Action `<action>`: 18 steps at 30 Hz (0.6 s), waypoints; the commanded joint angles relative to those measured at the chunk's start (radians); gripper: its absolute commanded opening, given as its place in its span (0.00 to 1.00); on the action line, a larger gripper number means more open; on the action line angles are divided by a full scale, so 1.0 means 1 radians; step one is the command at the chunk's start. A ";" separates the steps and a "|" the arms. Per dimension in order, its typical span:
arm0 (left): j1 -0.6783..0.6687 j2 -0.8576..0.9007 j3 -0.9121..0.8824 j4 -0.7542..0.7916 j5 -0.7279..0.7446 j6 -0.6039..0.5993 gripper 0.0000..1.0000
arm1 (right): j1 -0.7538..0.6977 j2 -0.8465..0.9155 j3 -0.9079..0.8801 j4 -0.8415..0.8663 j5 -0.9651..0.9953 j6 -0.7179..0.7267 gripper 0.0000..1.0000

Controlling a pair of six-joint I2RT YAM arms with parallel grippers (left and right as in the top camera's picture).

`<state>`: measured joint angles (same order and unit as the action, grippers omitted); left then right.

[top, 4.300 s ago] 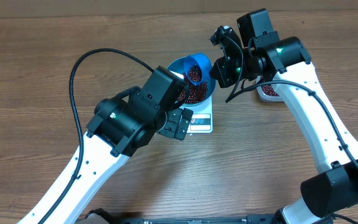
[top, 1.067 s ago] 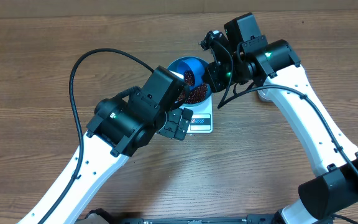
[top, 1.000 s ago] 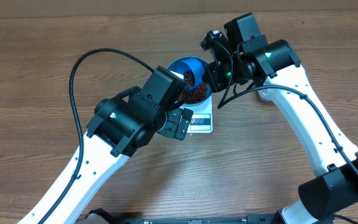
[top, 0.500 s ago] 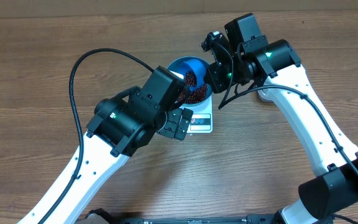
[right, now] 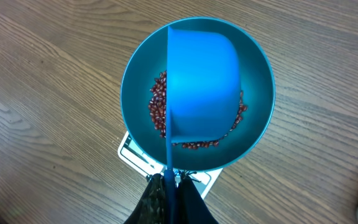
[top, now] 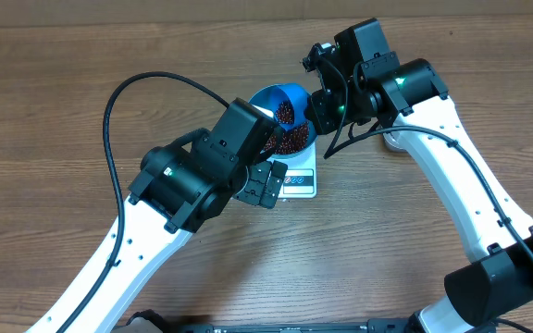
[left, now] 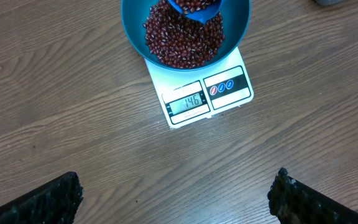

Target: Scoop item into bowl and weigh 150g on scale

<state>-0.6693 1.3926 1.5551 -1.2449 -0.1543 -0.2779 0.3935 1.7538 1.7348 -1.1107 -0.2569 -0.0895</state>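
The beans (left: 182,40) sit as a loose heap in the bottom of the teal bowl (left: 133,22), piled more toward the side nearest the scale's readout. The bowl is parked on the white scale (left: 232,94) and covers most of the back half of it, so only the front strip with the display (left: 187,101) and the three round buttons pokes out. That display edge faces the left arm, and from the left wrist camera the digits look like 146.

Over the bowl there's the bright blue scoop (right: 204,81). Its thin handle runs dead straight from the right gripper (right: 171,182) out across the bowl, so the long axis goes from the scale-side rim toward the far rim. The cup is rolled over on its side. From the right wrist you only see its smooth back, while from overhead the mouth faces toward the left arm, with some beans visible inside it. Whether the cup touches the heap, can't tell.

The right gripper is clamped tight on the end of the handle, just above the bowl's rim.

The left gripper (left: 178,180) hangs over bare wooden table (left: 73,124) on the display side of the scale, fingers spread wide apart and holding nothing.

A pale tub (top: 398,139) peeks out from under the right arm.
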 commanded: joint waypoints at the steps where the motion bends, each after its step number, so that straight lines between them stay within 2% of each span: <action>1: 0.002 0.002 0.020 0.000 -0.006 0.019 1.00 | -0.004 -0.024 0.026 0.009 0.006 0.016 0.04; 4: 0.002 0.002 0.020 0.000 -0.006 0.019 1.00 | -0.004 -0.024 0.026 0.010 0.008 0.017 0.04; 9: 0.002 0.002 0.020 0.000 -0.006 0.019 0.99 | -0.004 -0.024 0.026 0.016 0.088 0.117 0.04; 12: 0.002 0.002 0.020 0.000 -0.006 0.019 0.99 | -0.002 -0.024 0.026 0.009 0.075 0.111 0.04; 13: 0.002 0.002 0.020 0.000 -0.006 0.019 1.00 | 0.006 -0.024 0.026 -0.012 0.010 0.002 0.04; 18: 0.002 0.002 0.020 0.000 -0.006 0.019 1.00 | 0.004 -0.024 0.026 -0.009 0.012 0.019 0.04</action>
<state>-0.6693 1.3926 1.5551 -1.2449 -0.1539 -0.2779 0.3943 1.7538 1.7348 -1.1271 -0.2241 -0.0559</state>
